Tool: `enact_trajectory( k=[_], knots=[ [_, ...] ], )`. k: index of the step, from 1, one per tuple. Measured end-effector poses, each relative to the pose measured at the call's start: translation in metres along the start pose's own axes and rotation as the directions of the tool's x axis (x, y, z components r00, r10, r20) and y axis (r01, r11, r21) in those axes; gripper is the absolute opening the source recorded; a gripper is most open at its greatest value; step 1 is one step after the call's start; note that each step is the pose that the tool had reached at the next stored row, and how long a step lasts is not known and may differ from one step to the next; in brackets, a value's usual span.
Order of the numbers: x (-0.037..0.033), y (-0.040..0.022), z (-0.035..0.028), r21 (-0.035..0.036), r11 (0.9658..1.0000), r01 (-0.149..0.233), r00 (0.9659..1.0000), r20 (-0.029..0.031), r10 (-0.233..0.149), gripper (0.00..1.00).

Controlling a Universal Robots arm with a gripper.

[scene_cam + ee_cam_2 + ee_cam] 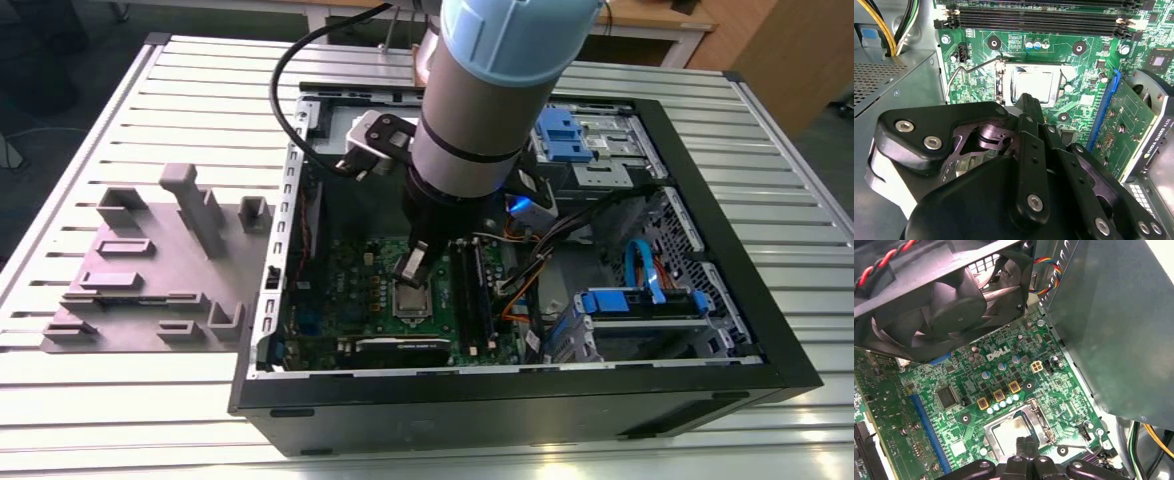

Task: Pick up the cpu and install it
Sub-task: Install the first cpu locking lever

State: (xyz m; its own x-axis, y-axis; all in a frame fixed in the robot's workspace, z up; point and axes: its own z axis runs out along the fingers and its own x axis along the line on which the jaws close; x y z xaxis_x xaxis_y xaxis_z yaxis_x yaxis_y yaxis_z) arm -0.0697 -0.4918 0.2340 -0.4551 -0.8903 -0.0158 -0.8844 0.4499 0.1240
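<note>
Closest to the lens, in the second wrist view, the black linkage of my gripper (1026, 107) took up the foreground, bolted plates and arms tapering to a narrow tip. The tip hung over the CPU socket frame (1030, 82) on the green motherboard (979, 50). The fingers were pressed together.

The cpu (1030, 86), a small square with a pale metal top, lay inside that frame, and I judged it already seated, since it sat flat and level with the frame around it. The wire retention lever (961, 69) stood out to the side, which I read as unlatched.

In the first wrist view the gripper tip (1025, 446) touched or nearly touched the cpu's (1006, 432) edge, with a black case fan (949, 300) overhead and the grey power-supply box (1114, 330) beside.

In the exterior view the arm (474, 110) reached steeply down into the open computer case (721, 300), because the board lay flat on its floor. A grey parts fixture (147, 265) sat on the slatted table (120, 400), toward the exterior view's left.
</note>
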Motion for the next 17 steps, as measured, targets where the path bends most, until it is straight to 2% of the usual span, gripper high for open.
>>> enact_trajectory(
  k=[4, 8, 13, 17],
  knots=[
    [0.0000, 0.0000, -0.0001, 0.0000, 1.0000, 0.000, 1.0000, 0.0001, 0.000, 0.10],
    [0.0000, 0.0004, -0.0032, 0.0000, 1.0000, 0.000, 1.0000, 0.0002, 0.000, 0.10],
    [-0.0004, 0.0012, -0.0090, 0.0005, 1.0000, 0.000, 1.0000, 0.0004, 0.000, 0.10],
    [-0.0008, 0.0023, -0.0165, 0.0010, 1.0000, 0.000, 1.0000, 0.0006, 0.000, 0.10]
  ],
)
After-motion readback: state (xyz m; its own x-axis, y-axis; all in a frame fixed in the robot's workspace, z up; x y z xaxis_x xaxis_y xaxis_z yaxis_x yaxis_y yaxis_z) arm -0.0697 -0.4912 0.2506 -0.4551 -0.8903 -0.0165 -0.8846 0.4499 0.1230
